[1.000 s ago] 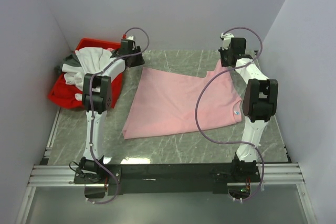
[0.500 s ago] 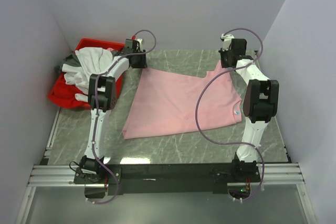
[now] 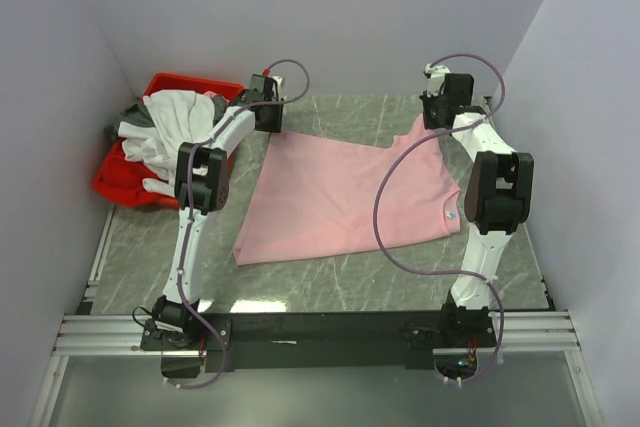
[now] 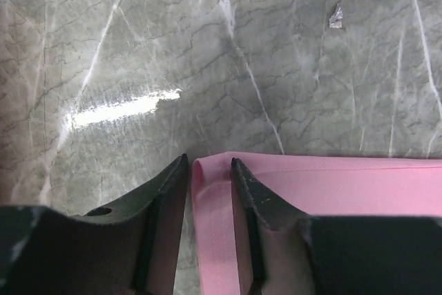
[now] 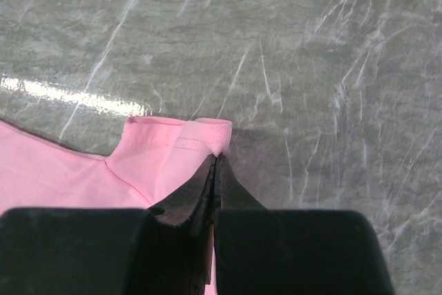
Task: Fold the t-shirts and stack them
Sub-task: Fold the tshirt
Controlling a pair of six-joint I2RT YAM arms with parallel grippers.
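One pink t-shirt [image 3: 340, 197] lies mid-frame, open table [image 3: 330, 282] all round; right gripper [image 5: 216, 155] pinches its top-right sleeve, left gripper [image 4: 209, 161] straddles its top-left corner, grip unclear

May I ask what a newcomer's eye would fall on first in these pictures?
A pink t-shirt lies spread across the table, the right gripper shut on its far right corner and the left gripper straddling its far left corner. A red bin heaped with white and grey shirts sits at far left.
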